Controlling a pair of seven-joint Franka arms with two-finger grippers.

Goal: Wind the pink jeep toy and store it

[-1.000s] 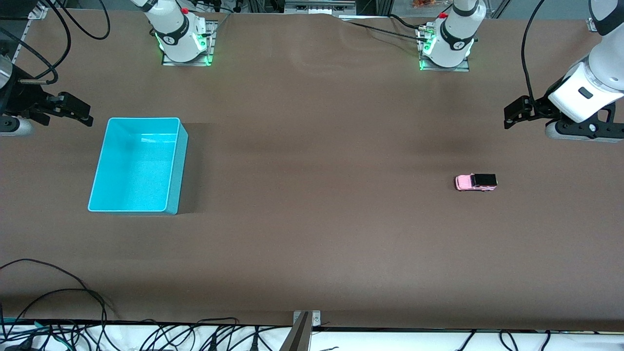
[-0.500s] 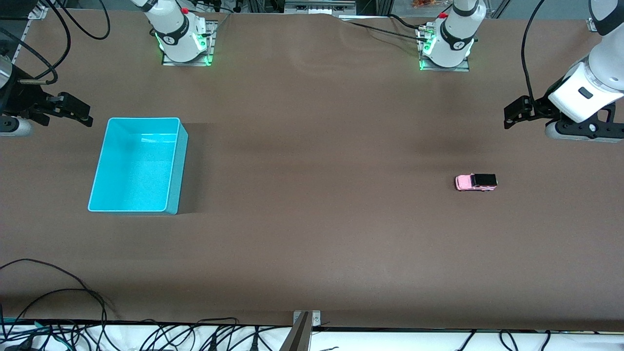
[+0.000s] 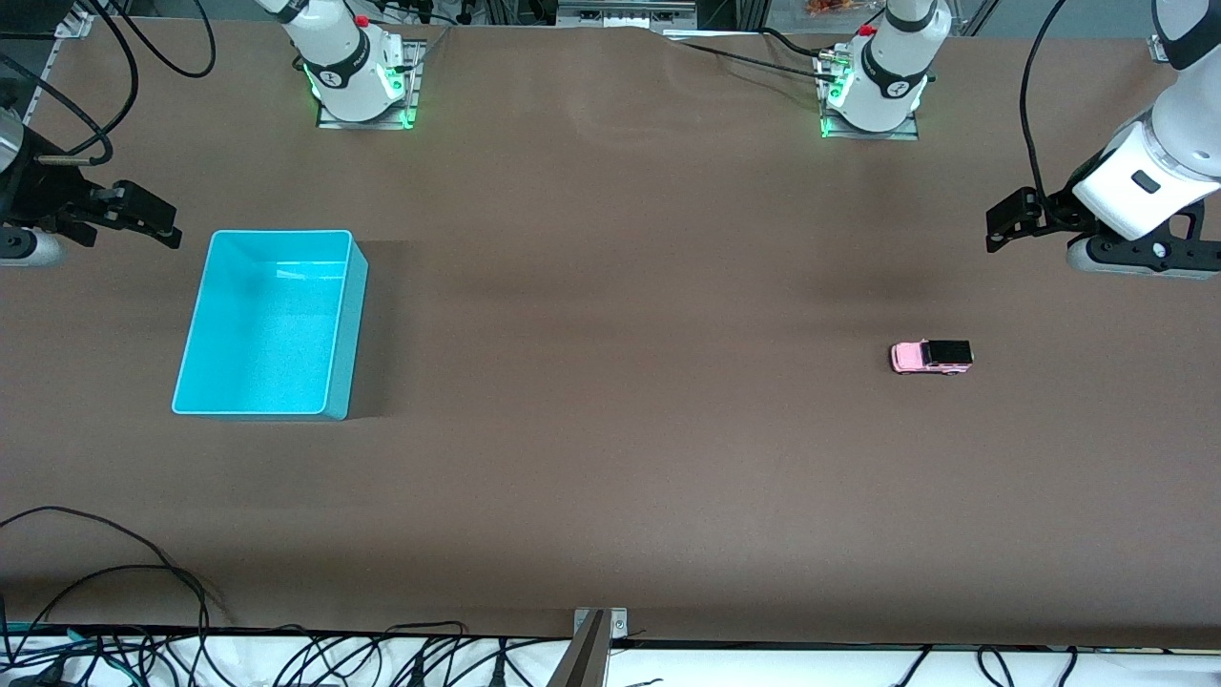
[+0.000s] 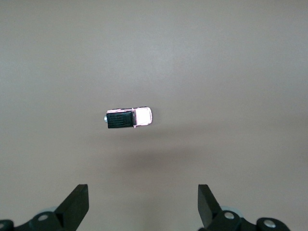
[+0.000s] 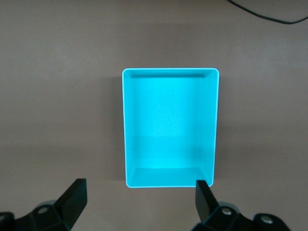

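Two arms: both waiting, raised at opposite ends of the table, neither reaching for anything.
Left gripper [image 3: 997,224]: hanging over the table at the left arm's end, fingers spread wide with nothing between them; in the left wrist view [image 4: 143,204] framing the toy from above, probably parked so as to drop onto it.
Right gripper [image 3: 162,224]: hanging over the table at the right arm's end, just beside the bin, fingers likewise spread and empty; in the right wrist view [image 5: 139,199] looking down into the bin, seemingly placed to receive or guide the storing.
Pink jeep toy [image 3: 931,357]: one, sitting on its wheels on the table toward the left arm's end, nearer to the front camera than the left gripper, well apart from the bin; untouched, so winding not yet begun.
Toy's orientation: lying lengthwise along the table, pink bonnet pointing toward the bin, black roof toward the left arm's end; possibly set so for a roll toward the bin, though hard to judge.
Cyan bin [image 3: 336,329]: one, open-topped, holding nothing, standing toward the right arm's end as the storing place.
Count: two grippers, one toy, one bin.
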